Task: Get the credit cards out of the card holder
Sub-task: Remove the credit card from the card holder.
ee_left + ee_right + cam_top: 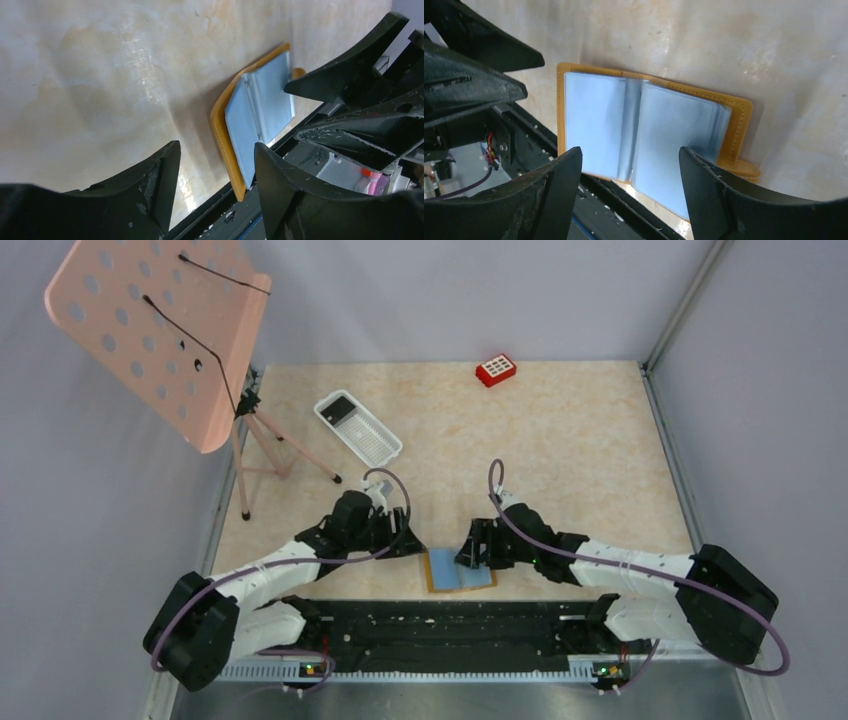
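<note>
Tan-brown book-like card holder (460,570): open at near edge of desk (560,440), blue sleeves (594,120) showing no card. One dark flat card (341,407): in white mesh tray (382,447). My left pincer (216,150), right pincer (630,152): wide, empty. Remainder unclear.

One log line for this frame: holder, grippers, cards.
card holder: open flat, blue sleeves showing, no card visible | left gripper: open, beside holder | right gripper: open, above holder | white tray: one dark card inside
</note>
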`<state>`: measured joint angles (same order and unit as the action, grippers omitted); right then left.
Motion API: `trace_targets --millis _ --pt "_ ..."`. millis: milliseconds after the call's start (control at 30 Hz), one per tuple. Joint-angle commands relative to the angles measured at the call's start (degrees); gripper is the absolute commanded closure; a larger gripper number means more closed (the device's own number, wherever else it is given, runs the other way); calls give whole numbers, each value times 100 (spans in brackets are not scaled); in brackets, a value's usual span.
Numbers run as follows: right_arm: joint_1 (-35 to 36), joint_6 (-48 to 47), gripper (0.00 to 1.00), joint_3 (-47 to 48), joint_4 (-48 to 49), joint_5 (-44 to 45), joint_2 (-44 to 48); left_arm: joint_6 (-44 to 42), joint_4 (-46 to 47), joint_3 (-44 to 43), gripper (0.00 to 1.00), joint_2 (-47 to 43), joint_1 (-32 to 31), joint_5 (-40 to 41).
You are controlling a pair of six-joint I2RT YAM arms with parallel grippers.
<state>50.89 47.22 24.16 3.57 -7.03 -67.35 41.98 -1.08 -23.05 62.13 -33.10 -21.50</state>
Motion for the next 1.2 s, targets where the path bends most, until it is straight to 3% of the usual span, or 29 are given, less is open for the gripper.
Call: trace_targets --millis 0,300,600,800,900,1033,1167 --pt "64 -51 28 91 100 577 -93 212 926 64 38 309 -267 -150" --pt "68 -31 31 -84 207 492 -77 228 1035 10 44 706 -646 139" --pt "63 -207 29 209 -770 934 836 404 1088 -40 38 626 -926 378" --pt "64 -186 30 2 -667 835 692 489 1251 -42 38 928 -1109 607" --pt "67 -156 31 -112 -531 853 622 508 1330 -42 44 1085 -1176 679" --pt "67 -169 33 -152 -445 825 498 516 1368 -59 61 1242 -1199 639" --pt "66 -197 33 -131 -490 845 336 517 1364 -43 67 1181 -1207 692"
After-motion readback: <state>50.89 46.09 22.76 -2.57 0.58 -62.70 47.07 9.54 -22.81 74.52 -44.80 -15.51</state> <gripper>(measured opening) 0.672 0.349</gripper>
